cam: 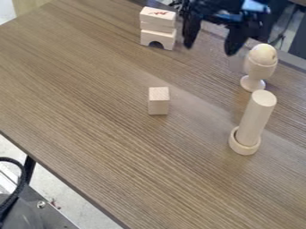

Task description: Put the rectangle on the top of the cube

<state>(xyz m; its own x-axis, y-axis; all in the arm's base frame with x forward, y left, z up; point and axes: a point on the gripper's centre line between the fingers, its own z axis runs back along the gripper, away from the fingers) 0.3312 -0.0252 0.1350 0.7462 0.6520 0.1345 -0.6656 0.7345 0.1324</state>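
The black gripper [210,44] hangs at the top of the camera view, right of the block stack, its two fingers spread open with nothing between them. A pale wooden cube [158,101] rests alone near the middle of the table. Up and to the left of the gripper, a light wooden rectangle [158,16] with a red mark lies flat on top of the stack. Beneath it are another flat block [156,27] and an arch-shaped block [149,38] with its cutout at the bottom.
On the brown table [90,96], a wooden cup with an egg-shaped piece [263,54] stands at the right. Below it, a cylinder [257,117] leans slightly in a round ring [244,145]. The table's front edge runs diagonally across the lower left.
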